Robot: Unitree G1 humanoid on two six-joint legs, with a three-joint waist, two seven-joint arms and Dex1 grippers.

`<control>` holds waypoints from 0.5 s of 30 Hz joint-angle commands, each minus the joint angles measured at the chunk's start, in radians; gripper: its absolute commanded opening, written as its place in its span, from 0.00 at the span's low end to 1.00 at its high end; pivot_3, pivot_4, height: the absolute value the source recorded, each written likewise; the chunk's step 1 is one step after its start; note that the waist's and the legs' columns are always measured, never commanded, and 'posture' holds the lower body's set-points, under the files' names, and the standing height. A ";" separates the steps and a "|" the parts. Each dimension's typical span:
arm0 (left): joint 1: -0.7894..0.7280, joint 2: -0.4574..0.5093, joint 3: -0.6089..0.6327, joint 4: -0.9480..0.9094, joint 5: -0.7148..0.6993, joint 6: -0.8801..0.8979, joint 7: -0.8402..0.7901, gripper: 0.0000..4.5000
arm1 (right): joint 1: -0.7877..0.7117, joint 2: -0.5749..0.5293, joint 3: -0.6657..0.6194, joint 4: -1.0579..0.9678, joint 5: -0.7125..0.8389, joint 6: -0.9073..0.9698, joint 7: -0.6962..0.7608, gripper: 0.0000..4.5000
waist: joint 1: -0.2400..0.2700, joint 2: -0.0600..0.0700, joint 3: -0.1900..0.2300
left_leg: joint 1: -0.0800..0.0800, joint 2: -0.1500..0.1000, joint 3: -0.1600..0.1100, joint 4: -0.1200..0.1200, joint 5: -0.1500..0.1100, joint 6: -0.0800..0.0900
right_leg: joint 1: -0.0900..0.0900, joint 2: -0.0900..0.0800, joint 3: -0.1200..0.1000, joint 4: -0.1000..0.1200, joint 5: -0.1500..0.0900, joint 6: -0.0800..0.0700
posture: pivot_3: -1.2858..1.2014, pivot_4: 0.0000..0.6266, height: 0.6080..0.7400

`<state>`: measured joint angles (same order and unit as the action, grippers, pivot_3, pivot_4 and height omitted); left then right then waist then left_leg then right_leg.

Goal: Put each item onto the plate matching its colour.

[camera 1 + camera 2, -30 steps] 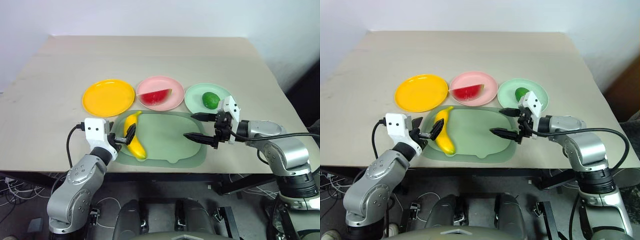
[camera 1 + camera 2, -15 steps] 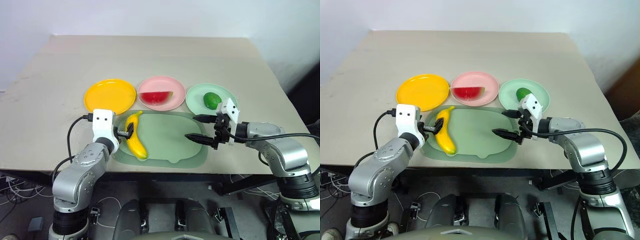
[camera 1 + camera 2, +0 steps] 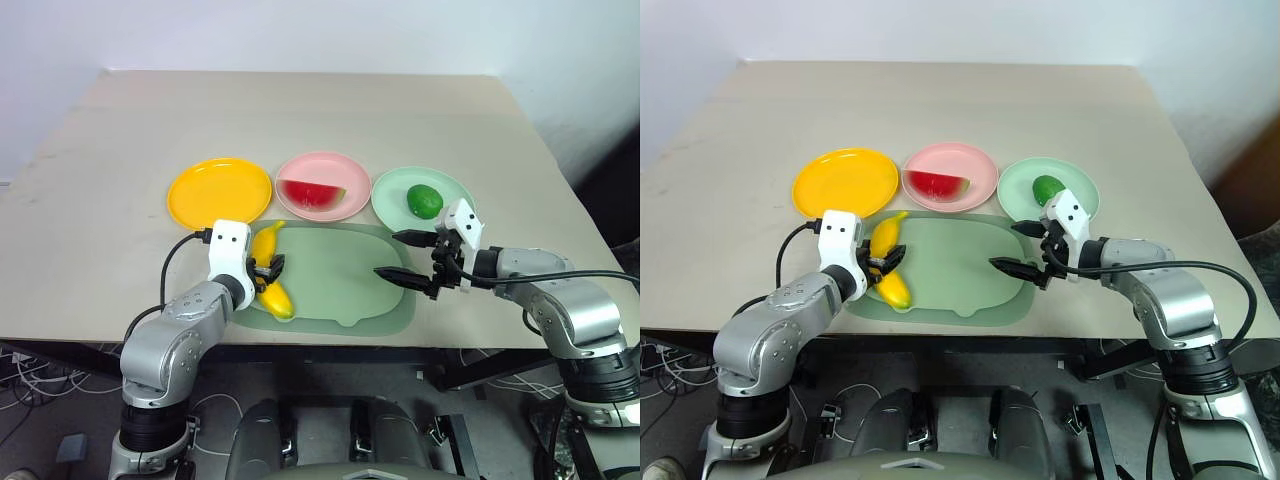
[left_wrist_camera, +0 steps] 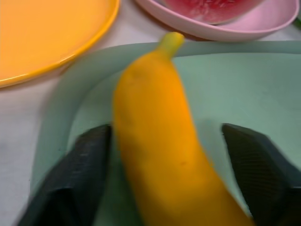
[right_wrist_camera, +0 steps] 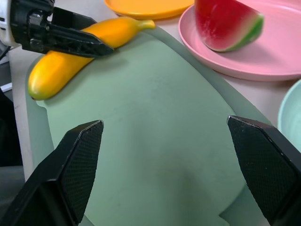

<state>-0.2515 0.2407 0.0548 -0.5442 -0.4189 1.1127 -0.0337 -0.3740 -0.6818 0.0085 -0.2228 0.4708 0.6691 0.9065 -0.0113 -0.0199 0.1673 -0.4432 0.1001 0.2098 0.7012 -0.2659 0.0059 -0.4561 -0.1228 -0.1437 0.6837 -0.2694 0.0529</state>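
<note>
My left claw (image 3: 268, 269) straddles the banana (image 3: 268, 270) mid-body, one finger each side, closing in but grip not yet tight from what I see; one finger (image 4: 80, 165) looks to touch, the other (image 4: 254, 165) stands just off. Banana lies on the pale green tray (image 3: 340, 270), stem toward the yellow plate (image 3: 219, 192) just beyond, so a short carry should do it. Watermelon wedge (image 3: 311, 194) already sits on the pink plate (image 3: 340, 208), lime (image 3: 424, 201) on the mint plate (image 3: 396, 190). My right claw (image 3: 404, 256) hangs released and empty over the tray's far side, out of the way. All on the bench (image 3: 300, 110).
</note>
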 commanded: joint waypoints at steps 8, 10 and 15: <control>0.038 0.109 0.026 -0.176 -0.032 0.000 -0.098 0.42 | -0.004 0.008 -0.018 -0.025 -0.008 -0.027 -0.019 1.00 | -0.003 0.000 0.000 | 0.000 0.000 0.000 -0.001 0.000 0.000 | -0.001 0.000 0.000 0.000 0.000 0.000 | 0.52 0.24 0.66; 0.072 0.128 0.071 -0.231 -0.058 -0.041 -0.140 0.42 | -0.008 0.020 -0.008 -0.017 -0.012 -0.034 -0.021 1.00 | -0.001 0.000 0.000 | 0.000 0.000 0.000 -0.001 0.000 0.000 | -0.001 0.000 0.000 0.000 0.000 0.000 | 0.52 0.24 0.66; 0.051 0.117 0.142 -0.213 -0.045 -0.113 -0.126 0.42 | -0.025 0.045 0.020 0.017 -0.030 -0.062 -0.018 1.00 | 0.002 0.000 0.000 | 0.000 0.000 0.000 0.000 0.000 0.000 | 0.000 0.000 0.000 0.000 0.000 0.000 | 0.52 0.24 0.66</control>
<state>-0.1690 0.3668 0.1686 -0.7447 -0.4690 1.0253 -0.1769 -0.3715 -0.6439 0.0346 -0.2052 0.4440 0.6330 0.8866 -0.0089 -0.0200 0.1673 -0.4435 0.1001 0.2095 0.7013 -0.2657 0.0056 -0.4562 -0.1230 -0.1439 0.6838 -0.2694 0.0528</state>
